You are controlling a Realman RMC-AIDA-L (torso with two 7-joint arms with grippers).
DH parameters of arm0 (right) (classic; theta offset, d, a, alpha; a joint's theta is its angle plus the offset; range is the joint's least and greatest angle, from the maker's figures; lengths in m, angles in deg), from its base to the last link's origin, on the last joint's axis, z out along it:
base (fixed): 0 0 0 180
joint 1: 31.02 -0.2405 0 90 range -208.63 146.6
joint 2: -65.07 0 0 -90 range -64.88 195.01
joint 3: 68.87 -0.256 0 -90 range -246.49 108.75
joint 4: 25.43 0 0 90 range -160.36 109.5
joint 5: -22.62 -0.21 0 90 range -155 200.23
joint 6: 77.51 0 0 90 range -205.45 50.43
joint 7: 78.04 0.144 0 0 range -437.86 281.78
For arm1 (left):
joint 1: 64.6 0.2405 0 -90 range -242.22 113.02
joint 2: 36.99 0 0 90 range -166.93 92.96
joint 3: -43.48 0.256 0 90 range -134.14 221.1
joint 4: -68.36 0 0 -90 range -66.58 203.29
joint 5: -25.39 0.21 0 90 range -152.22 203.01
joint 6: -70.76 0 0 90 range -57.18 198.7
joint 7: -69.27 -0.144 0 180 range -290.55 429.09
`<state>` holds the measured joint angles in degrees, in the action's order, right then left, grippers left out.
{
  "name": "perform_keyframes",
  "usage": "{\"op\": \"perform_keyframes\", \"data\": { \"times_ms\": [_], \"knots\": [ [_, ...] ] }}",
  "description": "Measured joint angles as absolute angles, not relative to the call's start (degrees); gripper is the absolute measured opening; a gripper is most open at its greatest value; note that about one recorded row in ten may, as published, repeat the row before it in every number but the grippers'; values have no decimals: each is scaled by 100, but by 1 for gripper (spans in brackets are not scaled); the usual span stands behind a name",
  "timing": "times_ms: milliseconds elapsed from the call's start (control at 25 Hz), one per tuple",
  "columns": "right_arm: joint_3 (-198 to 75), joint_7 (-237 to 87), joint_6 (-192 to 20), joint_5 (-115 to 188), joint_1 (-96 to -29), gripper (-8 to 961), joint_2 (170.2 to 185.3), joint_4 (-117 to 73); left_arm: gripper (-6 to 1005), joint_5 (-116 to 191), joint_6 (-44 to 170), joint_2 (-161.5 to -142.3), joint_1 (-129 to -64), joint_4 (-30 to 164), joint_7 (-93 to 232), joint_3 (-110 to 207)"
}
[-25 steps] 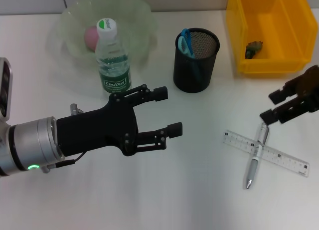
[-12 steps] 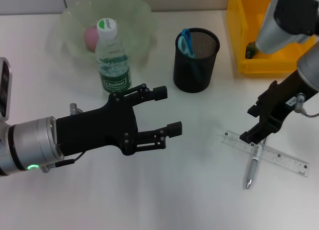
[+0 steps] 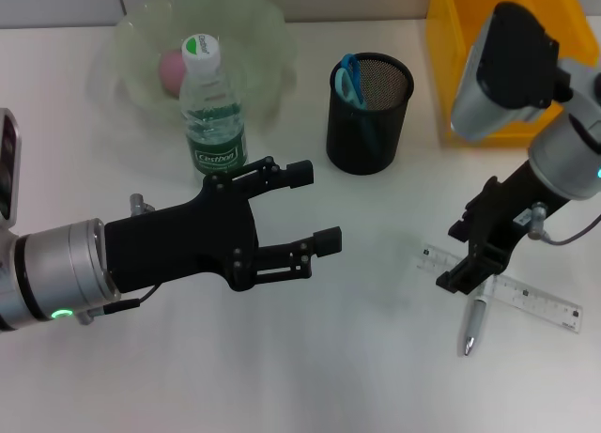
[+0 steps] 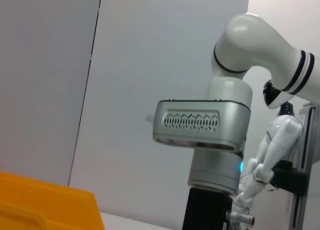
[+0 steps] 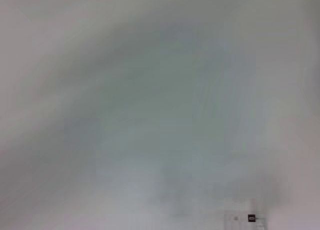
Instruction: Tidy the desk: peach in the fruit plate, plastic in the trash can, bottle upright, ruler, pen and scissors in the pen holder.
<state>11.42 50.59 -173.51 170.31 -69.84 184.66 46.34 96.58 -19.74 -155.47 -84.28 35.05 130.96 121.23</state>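
The right gripper (image 3: pixel 467 267) has dropped onto the pen (image 3: pixel 475 317) at four o'clock, jaws unreadable; left gripper (image 3: pixel 315 205) jaws gape empty; pickup looks imminent.

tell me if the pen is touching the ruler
Touching. The head view shows the pen lying across the ruler, right under the right gripper.

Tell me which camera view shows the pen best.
The head view. The pen lies across the ruler on the table, its upper end hidden under the right gripper. The left wrist view shows no pen. The right wrist view is a blur showing only a ruler corner.
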Motion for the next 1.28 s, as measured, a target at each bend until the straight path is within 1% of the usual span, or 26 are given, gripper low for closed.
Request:
{"op": "perform_keyframes", "data": {
  "times_ms": [400, 1280],
  "knots": [
    [1443, 5166, -17049, 17053, -6890, 718, 18466, 4582, 832, 9658, -1949, -15546, -8428, 3505, 13096, 12130],
    [1579, 5201, -16767, 17073, -6945, 713, 18459, 4165, 832, 9658, -1950, -15546, -8420, 3549, 13097, 12137]
  ]
}}
